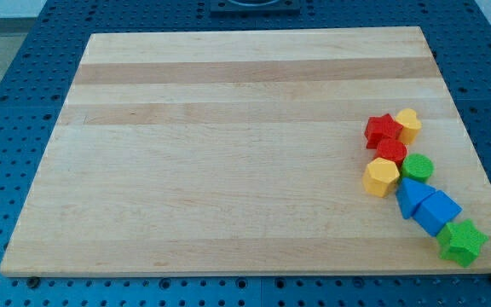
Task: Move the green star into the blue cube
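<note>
No sight of my tip anywhere in the camera view, so impossible to place against the blocks or to tell its state; wooden board [228, 153] lying on a blue perforated table [7, 102]; all blocks strung along the board's right side, running from mid-depth toward the near right corner; farthest, red star [383, 130] touching yellow block [408, 124] on its right; just nearer, red block [391, 152], then green cylinder [417, 166] with yellow hexagon [381, 177] to its left; nearer still, blue triangular block [409, 195] against blue cube [437, 211]; green star [462, 242] at the near right corner, touching the blue cube's near right side.
</note>
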### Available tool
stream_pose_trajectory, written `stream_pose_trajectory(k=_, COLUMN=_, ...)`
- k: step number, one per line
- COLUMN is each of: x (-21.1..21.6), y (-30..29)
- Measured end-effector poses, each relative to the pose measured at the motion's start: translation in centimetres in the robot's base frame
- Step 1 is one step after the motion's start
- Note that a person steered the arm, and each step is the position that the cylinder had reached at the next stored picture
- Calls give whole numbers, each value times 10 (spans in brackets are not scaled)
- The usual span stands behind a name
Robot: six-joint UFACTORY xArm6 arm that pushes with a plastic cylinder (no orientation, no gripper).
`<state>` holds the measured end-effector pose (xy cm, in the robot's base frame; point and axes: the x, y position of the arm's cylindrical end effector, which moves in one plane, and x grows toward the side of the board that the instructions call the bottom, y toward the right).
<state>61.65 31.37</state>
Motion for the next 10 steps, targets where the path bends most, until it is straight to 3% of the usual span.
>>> stream_pose_trajectory(k=6, x=-2, y=-122)
stream_pose_trajectory(k=7, x=-30, y=-123)
stream_pose_trajectory(k=10, x=-26, y=-113)
